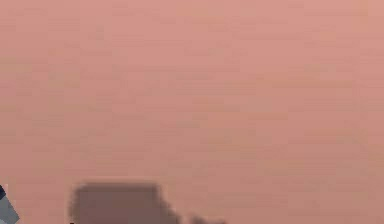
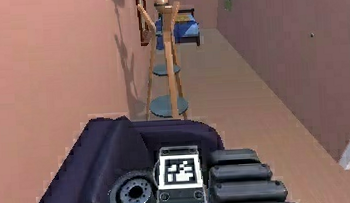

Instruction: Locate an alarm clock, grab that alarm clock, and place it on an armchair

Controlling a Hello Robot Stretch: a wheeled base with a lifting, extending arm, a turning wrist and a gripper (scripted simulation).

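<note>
At the near left of the arm side view sits a dark blue armchair (image 2: 86, 159), so the goal is at hand. Against its seat shows a round grey-and-dark shape (image 2: 134, 195), part of the robot's own wrist, just beside the gripper (image 2: 148, 196), with the arm (image 2: 242, 181) stretched in from the near right. Whether the gripper grips anything cannot be told. Judging by this, the search and likely the grab are done, and what is left is to set the clock on the armchair.
</note>
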